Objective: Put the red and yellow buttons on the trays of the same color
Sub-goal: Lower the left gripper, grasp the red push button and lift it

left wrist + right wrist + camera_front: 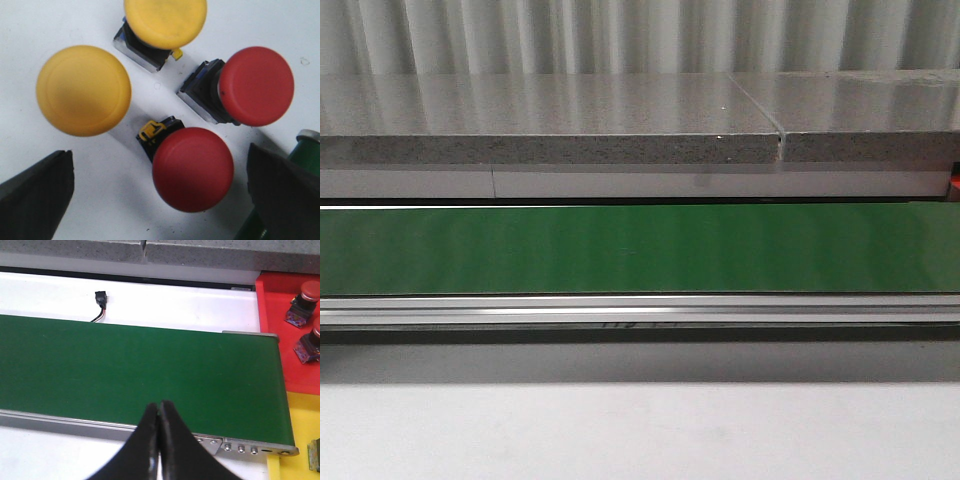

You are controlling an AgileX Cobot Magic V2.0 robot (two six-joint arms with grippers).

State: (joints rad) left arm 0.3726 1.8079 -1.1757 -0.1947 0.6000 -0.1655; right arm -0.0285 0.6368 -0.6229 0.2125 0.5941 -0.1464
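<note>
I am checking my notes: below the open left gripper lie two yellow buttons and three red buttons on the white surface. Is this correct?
Not quite. The left wrist view shows two red buttons, not three. The two yellow buttons, the white surface and the open left gripper are as you wrote.

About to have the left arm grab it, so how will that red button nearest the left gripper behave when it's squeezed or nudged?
The red button stands upright on its base, so it may slide or tip if nudged. The smooth cap looks slippery; the blocky black base offers flatter faces. It seems rigid plastic, probably light. The left gripper hangs open around it.
</note>
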